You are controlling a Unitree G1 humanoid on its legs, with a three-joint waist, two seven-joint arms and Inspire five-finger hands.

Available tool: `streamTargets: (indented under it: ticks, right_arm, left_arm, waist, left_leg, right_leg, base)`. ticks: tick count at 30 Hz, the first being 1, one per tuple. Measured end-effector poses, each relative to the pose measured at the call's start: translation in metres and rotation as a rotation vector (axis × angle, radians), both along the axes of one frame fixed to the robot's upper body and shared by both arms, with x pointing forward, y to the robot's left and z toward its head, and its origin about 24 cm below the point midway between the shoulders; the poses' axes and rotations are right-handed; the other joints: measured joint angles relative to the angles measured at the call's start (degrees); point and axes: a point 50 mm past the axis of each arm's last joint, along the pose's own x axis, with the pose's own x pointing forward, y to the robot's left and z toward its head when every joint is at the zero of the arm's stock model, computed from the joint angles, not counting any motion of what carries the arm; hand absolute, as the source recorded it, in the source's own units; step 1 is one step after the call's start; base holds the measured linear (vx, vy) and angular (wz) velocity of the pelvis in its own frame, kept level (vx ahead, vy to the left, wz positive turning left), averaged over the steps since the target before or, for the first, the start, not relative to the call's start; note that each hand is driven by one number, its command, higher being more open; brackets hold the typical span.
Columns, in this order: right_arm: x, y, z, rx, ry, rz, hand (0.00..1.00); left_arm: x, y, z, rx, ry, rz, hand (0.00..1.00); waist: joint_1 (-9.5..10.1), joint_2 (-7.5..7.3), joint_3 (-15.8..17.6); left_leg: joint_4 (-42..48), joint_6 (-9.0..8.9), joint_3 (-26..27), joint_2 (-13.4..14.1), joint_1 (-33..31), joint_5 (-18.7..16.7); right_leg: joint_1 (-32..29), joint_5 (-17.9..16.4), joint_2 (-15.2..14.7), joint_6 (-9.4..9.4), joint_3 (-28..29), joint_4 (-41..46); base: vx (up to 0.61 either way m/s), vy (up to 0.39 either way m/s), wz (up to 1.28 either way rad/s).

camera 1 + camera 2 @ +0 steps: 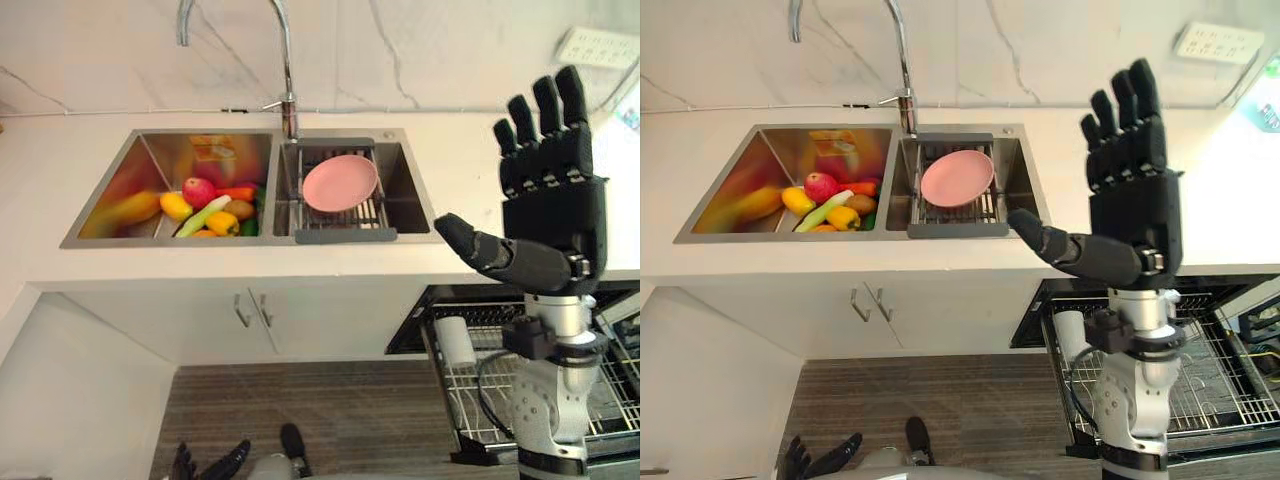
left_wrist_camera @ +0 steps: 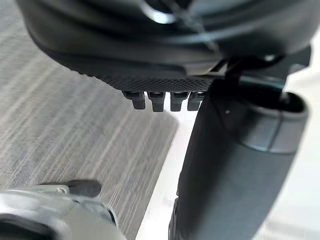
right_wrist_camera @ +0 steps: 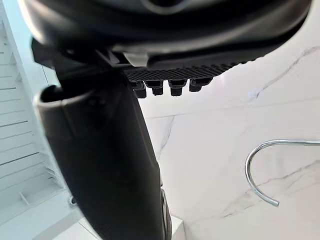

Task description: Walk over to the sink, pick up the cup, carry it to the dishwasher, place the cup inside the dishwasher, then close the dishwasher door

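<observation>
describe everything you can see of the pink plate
The pink plate is round and plain, plastic by its matte look, with a shallow raised rim. It lies face up and empty on a grey-framed wire drain rack set across the right sink basin, just in front of the faucet. The right robot hand is raised well clear of it.

A white countertop [image 1: 60, 170] across the frame's middle carries a steel sink [image 1: 150, 160], with fruit and vegetables [image 1: 212, 208] in its left basin and a pink plate [image 1: 340, 183] on a rack [image 1: 345, 236] in its right.
</observation>
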Motion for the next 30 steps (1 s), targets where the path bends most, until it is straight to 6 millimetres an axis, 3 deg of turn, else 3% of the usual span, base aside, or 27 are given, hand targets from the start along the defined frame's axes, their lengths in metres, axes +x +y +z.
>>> streamTargets:
  ticks: [1,3,5,7,8,11,14,23,26,29,30]
  right_arm:
    - [-0.006,-0.003,0.000,-0.012,0.007,-0.037,1.00]
    - [-0.015,-0.006,0.005,-0.016,-0.005,-0.072,1.00]
    - [-0.018,-0.005,0.010,-0.018,-0.029,-0.074,1.00]
    - [-0.018,-0.005,0.010,-0.018,-0.031,-0.073,1.00]
    - [-0.019,-0.005,0.010,-0.018,-0.029,-0.077,1.00]
    - [-0.018,-0.008,0.008,0.015,-0.011,-0.113,1.00]
    - [-0.018,-0.009,0.008,0.028,0.000,-0.148,1.00]
    - [-0.022,0.001,0.002,-0.012,0.061,-0.176,1.00]
    - [-0.025,0.005,-0.003,0.009,0.085,-0.165,1.00]
    - [-0.026,0.006,-0.006,0.012,0.104,-0.156,1.00]
    - [-0.025,0.010,-0.008,0.026,0.110,-0.129,1.00]
  left_arm:
    - [0.010,0.000,0.000,-0.008,-0.010,-0.033,1.00]
    - [0.018,0.001,0.001,-0.007,-0.020,-0.069,1.00]
    - [0.019,0.002,0.000,0.005,-0.012,-0.092,1.00]
    - [0.016,0.004,0.000,0.020,0.006,-0.112,1.00]
    - [0.013,0.006,-0.002,0.025,0.028,-0.117,1.00]
    - [0.003,0.005,-0.005,0.025,0.066,-0.123,1.00]
    - [-0.002,0.006,-0.006,0.023,0.087,-0.114,1.00]
    - [-0.006,0.002,-0.007,0.011,0.088,-0.021,1.00]
    - [-0.014,0.003,-0.011,-0.090,0.075,0.178,1.00]
    - [-0.016,0.002,-0.013,-0.128,0.072,0.241,1.00]
    - [-0.015,0.001,-0.013,-0.130,0.068,0.243,1.00]
  waist:
    - [-0.87,-0.17,-0.1]
    - [-1.01,-0.58,-0.2]
    - [-0.96,-0.91,-0.4]
    - [-0.93,-1.63,-0.2]
    - [-1.26,-2.06,-0.1]
    - [-1.81,-0.95,-0.5]
    - [-1.78,-1.05,-0.5]
    - [-1.91,-0.66,-1.4]
    - [-1.88,-0.80,-2.2]
    - [-1.86,-0.45,-2.1]
    - [-1.80,0.19,-1.8]
  left_leg:
    - [0.0,0.01,-2.1,-0.1,0.0,0.0]
    - [0.0,0.01,-3.7,-0.9,0.3,0.0]
    - [0.0,0.01,-4.0,-1.7,0.3,0.0]
    - [0.0,-0.06,-4.1,-2.6,0.7,0.1]
    - [0.0,-0.09,-4.4,-3.5,1.0,0.1]
    - [0.0,-1.14,-4.4,-2.2,1.3,0.7]
    - [0.0,-1.18,-3.2,-1.1,1.8,0.7]
    - [0.0,-2.22,2.5,-0.2,4.0,-2.5]
    - [0.5,-2.97,4.7,0.3,4.8,-3.4]
    - [16.6,-3.65,5.0,4.8,-0.6,-10.3]
    - [26.5,-3.08,5.4,8.3,-4.2,-12.7]
  right_leg:
    - [-1.1,-3.5,4.5,0.92,5.7,-1.5]
    - [-1.7,-5.5,7.7,0.42,7.0,-6.4]
    - [-3.2,-5.5,8.6,0.04,5.7,-11.6]
    - [-3.4,-4.0,8.9,-1.72,5.1,-17.1]
    - [-2.8,-2.2,8.8,-1.09,5.5,-19.2]
    - [-0.6,-0.7,10.6,-0.87,4.5,-24.0]
    - [1.8,2.2,12.4,-1.16,4.9,-28.6]
    - [3.1,3.6,13.3,-1.24,10.0,-31.8]
    - [3.3,3.7,13.8,-1.43,11.9,-32.6]
    - [4.0,3.3,14.8,-2.15,12.5,-32.6]
    - [5.0,2.8,15.9,-2.86,12.5,-32.6]
  base:
    - [0.07,-0.011,0.99]
    - [0.08,-0.020,0.64]
    - [0.07,-0.053,0.26]
    - [0.06,-0.084,0.15]
    - [0.06,-0.120,0.18]
    - [0.09,-0.105,0.04]
    - [0.11,-0.071,-0.19]
    - [0.05,-0.001,-0.33]
    - [0.05,-0.007,-0.38]
    - [0.10,-0.080,-0.14]
    - [0.02,-0.051,-0.02]
